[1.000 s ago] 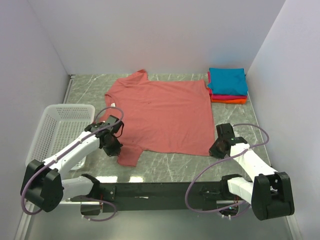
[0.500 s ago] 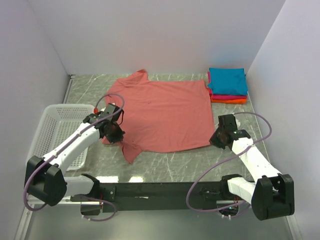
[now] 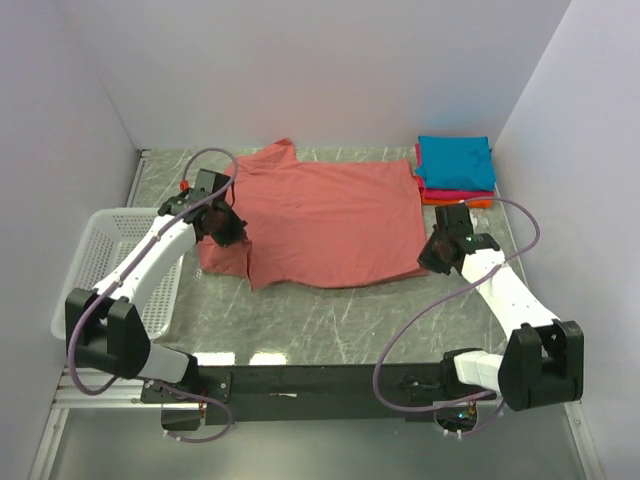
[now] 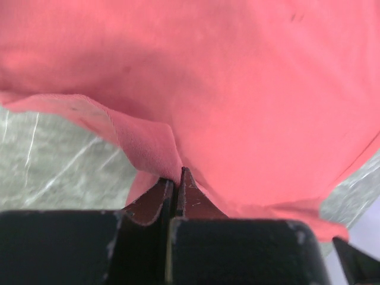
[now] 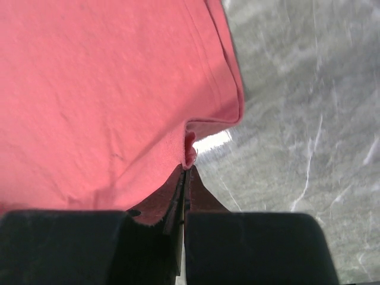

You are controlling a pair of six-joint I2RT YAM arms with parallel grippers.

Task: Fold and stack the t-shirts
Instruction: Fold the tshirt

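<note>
Leftmost, a white mesh basket sits at the left edge of the grey-green marbled table, and the left arm reaches over its far corner toward the middle of the table. The left gripper has its jaws pressed together on a bunched fold of the salmon t-shirt at the shirt's left edge. In the left wrist view the two dark fingers meet with a ridge of the red cloth pinched between their tips, and the fabric rises from the table into the grip. The shirt itself lies spread over the centre of the table, mostly flat. A loose flap hangs below the left gripper at the near-left corner, and a small part of the shirt juts toward the back wall at the far-left side. Farther right, the right gripper is clamped on the shirt's near-right corner. In the right wrist view its fingers are closed tight on the hem, which curls up off the marble just beside bare table. At the far-right corner of the table, just beside the salmon shirt's far-right corner, stands a neat pile of folded shirts: the teal t-shirt on top, the magenta t-shirt under it and the orange t-shirt at the bottom.
</note>
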